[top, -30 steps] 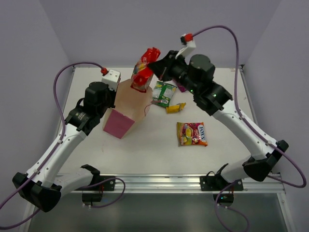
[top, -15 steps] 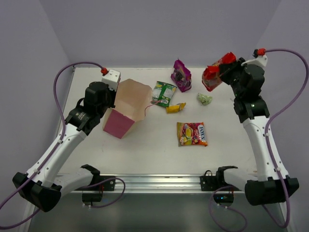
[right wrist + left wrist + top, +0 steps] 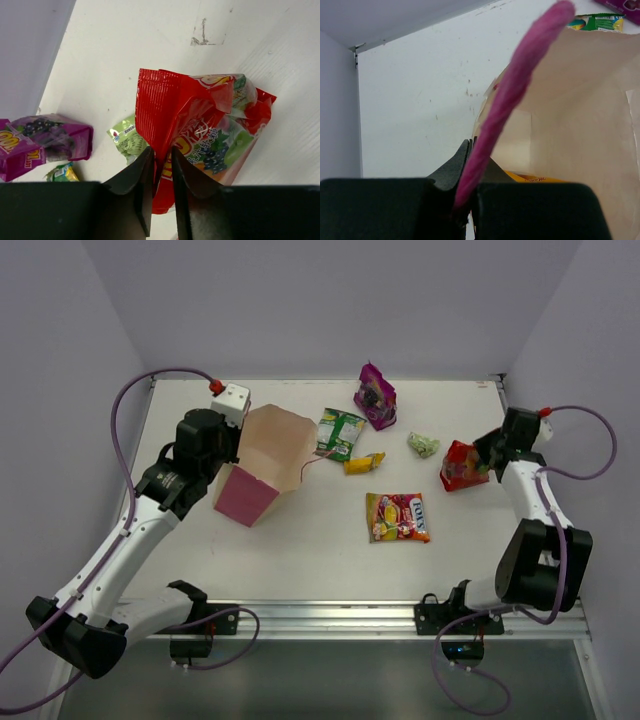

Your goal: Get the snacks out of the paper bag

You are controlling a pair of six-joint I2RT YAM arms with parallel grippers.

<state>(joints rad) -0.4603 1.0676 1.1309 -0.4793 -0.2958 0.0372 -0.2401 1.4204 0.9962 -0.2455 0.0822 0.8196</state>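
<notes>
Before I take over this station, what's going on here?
The left gripper is clamped on the pink cord handle of the paper bag, whose mouth stands open. The right gripper pinches the red packet by its crimped edge, down at the right side of the table. The green packet, purple packet, yellow packet, candy bag and pale green piece lie out on the table. An orange packet shows inside the bag.

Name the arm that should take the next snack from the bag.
Right. The left gripper pins the beige paper bag's pink cord handle; the right gripper need only release its glossy red packet.
</notes>
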